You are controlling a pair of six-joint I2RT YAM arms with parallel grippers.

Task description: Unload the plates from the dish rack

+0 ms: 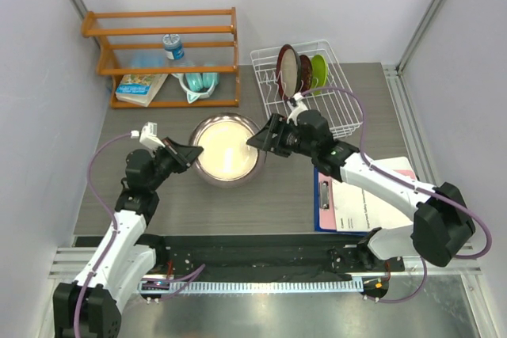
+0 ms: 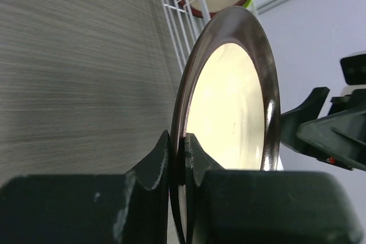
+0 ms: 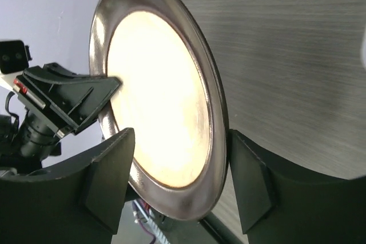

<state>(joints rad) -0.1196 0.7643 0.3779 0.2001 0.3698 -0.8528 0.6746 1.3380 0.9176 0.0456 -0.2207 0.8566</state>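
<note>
Left gripper [image 2: 177, 144] pinches the rim of the round grey-rimmed, cream-centred plate [image 2: 229, 107]; right gripper [image 3: 180, 175] stands spread, one finger either side of the plate's opposite edge.

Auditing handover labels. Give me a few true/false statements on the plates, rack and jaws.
1. The left jaws are clamped on the rim of the grey-rimmed plate. True.
2. The right jaws pinch that plate too. False: they stand open, one on either side of it.
3. Three plates stand in the dish rack. True.
4. The lime green plate lies flat on the table. False: it stands upright in the rack.
</note>
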